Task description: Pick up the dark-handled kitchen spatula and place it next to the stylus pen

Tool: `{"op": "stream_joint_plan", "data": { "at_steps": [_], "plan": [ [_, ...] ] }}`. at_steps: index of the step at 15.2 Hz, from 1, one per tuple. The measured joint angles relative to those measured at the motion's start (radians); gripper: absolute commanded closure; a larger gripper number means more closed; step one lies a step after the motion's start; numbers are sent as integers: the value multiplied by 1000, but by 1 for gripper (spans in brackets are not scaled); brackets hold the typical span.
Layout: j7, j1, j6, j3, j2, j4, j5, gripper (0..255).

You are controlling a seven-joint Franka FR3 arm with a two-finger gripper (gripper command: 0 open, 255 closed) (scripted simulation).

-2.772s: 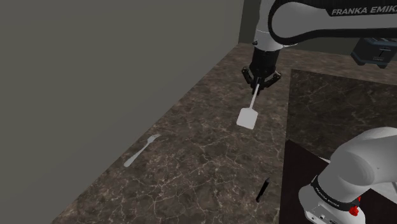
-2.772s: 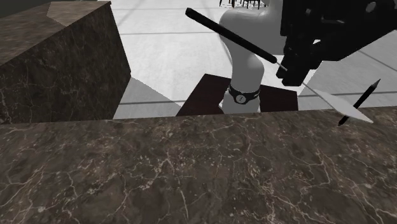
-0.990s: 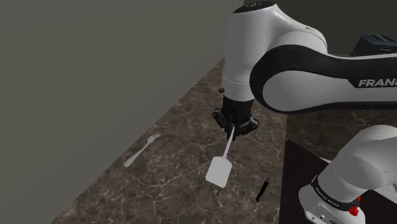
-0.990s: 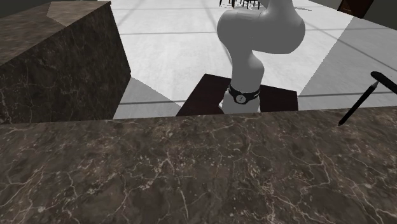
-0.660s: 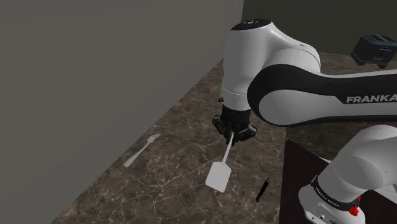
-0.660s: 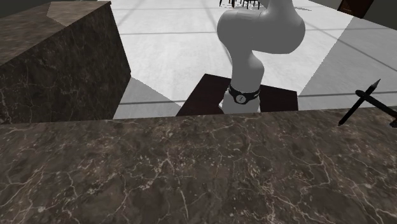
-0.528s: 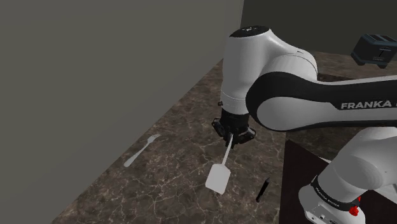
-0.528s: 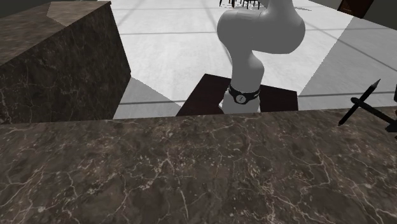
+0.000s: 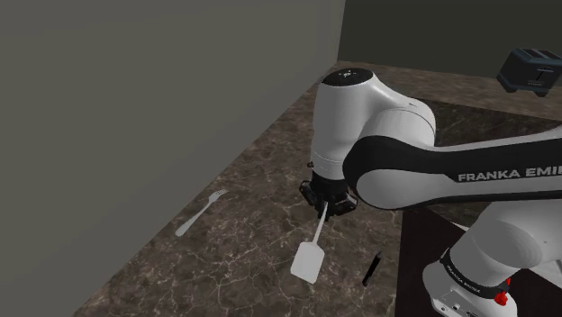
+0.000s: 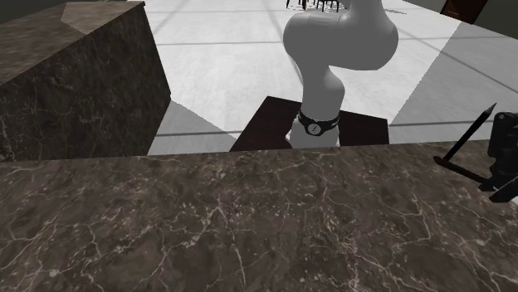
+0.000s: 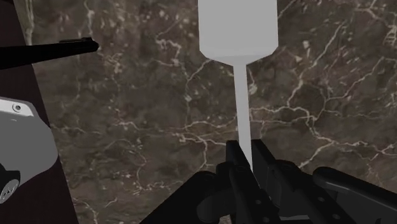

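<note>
My gripper (image 9: 325, 202) is shut on the spatula (image 9: 309, 258), clasping its thin shaft so the white blade hangs down toward the dark marble counter (image 9: 252, 180). In the wrist view the fingers (image 11: 235, 157) pinch the shaft, and the spatula (image 11: 238, 32) points away from the gripper (image 11: 247, 156). The black stylus pen (image 9: 371, 268) lies on the counter a short way to the blade's right in the shoulder view. The stylus pen (image 11: 51, 51) also lies off to the side near the stand. At the second exterior view's right edge, the gripper (image 10: 503, 158) holds the spatula (image 10: 459, 169) by the stylus pen (image 10: 470, 131).
A silver fork (image 9: 200, 212) lies near the grey wall at the shoulder view's left. A dark toaster (image 9: 533, 70) stands at the far right of the counter. The dark stand (image 9: 421, 236) and the arm's white base (image 9: 491, 243) border the pen's right side.
The arm has swung down and toward the shoulder camera with the spatula in its grip, bringing the blade closer to the counter and the pen. The gripper has come back into view at the second exterior view's right edge.
</note>
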Motion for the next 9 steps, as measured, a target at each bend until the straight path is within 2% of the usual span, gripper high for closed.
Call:
{"op": "stream_joint_plan", "data": {
  "at_steps": [9],
  "plan": [
    [9, -20, 143, 72, 68, -73, 19, 255]
  ]
}}
